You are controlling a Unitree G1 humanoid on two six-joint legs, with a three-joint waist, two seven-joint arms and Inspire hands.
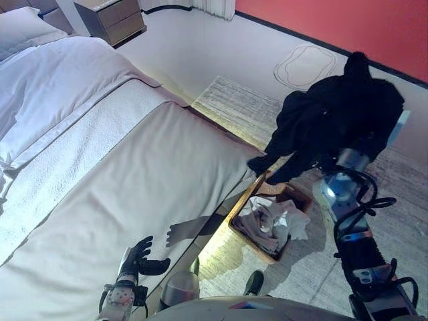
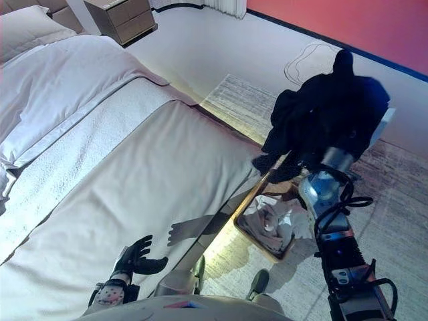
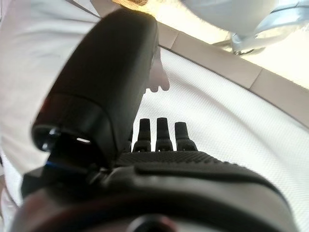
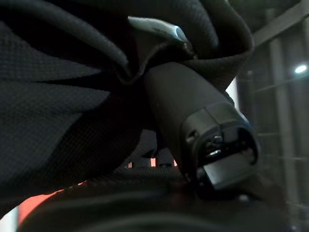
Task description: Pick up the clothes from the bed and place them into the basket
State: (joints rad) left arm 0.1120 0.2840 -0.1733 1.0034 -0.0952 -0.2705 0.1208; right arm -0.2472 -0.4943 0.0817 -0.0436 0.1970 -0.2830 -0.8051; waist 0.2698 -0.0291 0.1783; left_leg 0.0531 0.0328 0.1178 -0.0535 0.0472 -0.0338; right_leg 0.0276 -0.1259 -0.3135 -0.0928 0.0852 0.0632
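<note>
My right hand (image 4: 193,111) is raised over the floor beside the bed and is shut on a black garment (image 1: 334,114) that hangs down from it above the basket. In the right wrist view the thumb presses into the dark cloth (image 4: 72,96). The wooden basket (image 1: 242,200) stands on the rug at the bed's foot corner and holds light-coloured clothes (image 1: 274,221). My left hand (image 1: 142,257) is open and empty, resting over the near corner of the bed (image 1: 134,174); it also shows in the left wrist view (image 3: 159,133).
The bed has a beige cover, a white blanket and pillows (image 1: 23,27) at the far end. A bedside cabinet (image 1: 114,17) stands at the back. A pale rug (image 1: 234,100) lies along the bed, with a red wall (image 1: 348,20) behind.
</note>
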